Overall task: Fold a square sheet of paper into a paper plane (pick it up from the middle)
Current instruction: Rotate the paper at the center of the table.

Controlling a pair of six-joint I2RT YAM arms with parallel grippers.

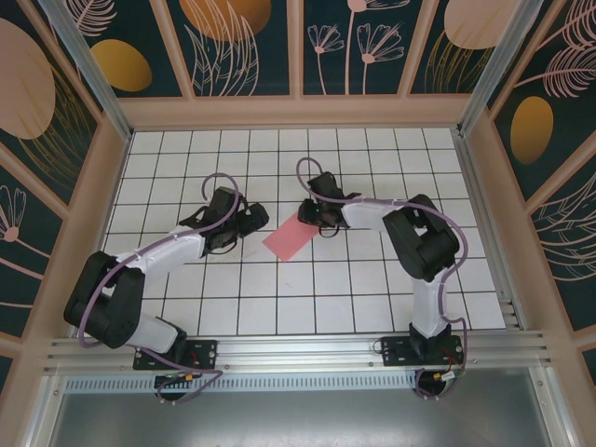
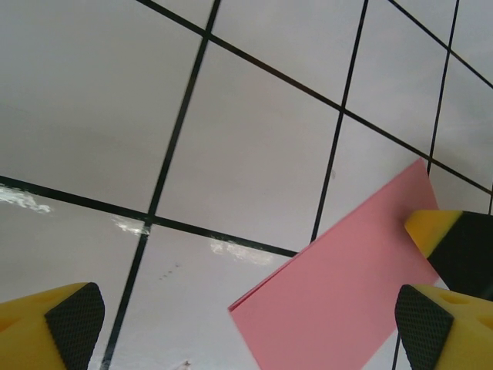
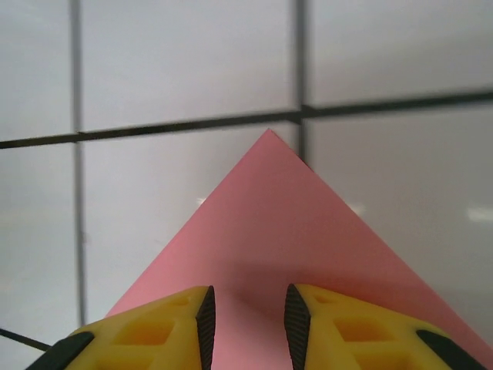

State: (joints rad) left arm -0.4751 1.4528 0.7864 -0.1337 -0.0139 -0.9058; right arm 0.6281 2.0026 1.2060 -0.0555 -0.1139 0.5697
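Left gripper (image 2: 248,320), own wrist view: the 2 yellow fingers stand spread wide, 1 at each lower corner, gripping nothing. The sheet of paper (image 2: 339,285), pink-red and lying flat as an oblong, sits just ahead of this claw, toward its right finger. Right gripper (image 3: 248,310), own wrist view: the 2 pads are parted by a narrow gap and pinch nothing. The sheet lies flat beneath and ahead of them, with 1 corner pointing straight away from the claw. Top view: the sheet lies between the 2 claws, its far end at the right claw's tips and its near end just beside the left claw. Beyond both claws the white tiled table (image 1: 372,298) runs to a panelled wall (image 1: 242,47) painted with leaves.
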